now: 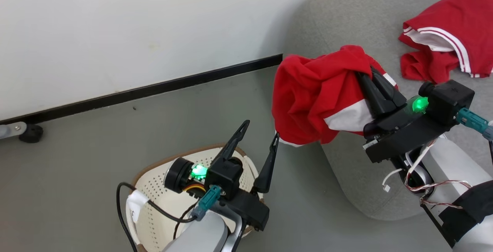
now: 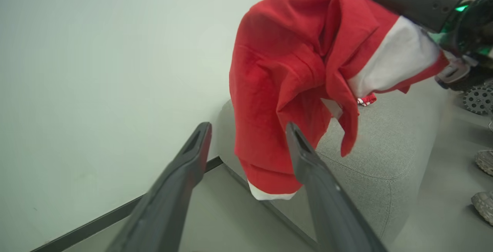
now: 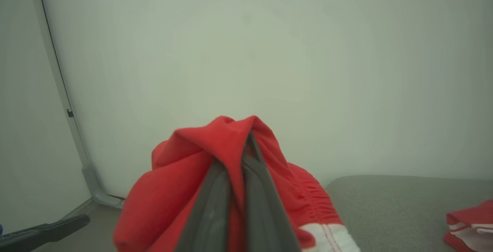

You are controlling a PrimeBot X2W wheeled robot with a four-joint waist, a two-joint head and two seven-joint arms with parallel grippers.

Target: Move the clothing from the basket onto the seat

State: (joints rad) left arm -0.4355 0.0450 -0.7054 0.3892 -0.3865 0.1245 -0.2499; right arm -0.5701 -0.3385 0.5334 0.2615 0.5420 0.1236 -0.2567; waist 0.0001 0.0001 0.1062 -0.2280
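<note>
grey floor (image 1: 77, 159) carrying the light-grey seat (image 1: 346, 24) and, to the seat's left, the cream perforated basket (image 1: 154, 200). on the seat's upper surface, toward its right end, a crumpled red jersey (image 1: 454, 21) with white striped trim lies.

Soft, even light; right wrist view seems hazy, wall (image 3: 246, 51) washed out.

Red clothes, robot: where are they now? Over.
Right gripper shut on red garment, hanging by seat edge. Left gripper open above basket. Striped jersey lies on seat.
</note>
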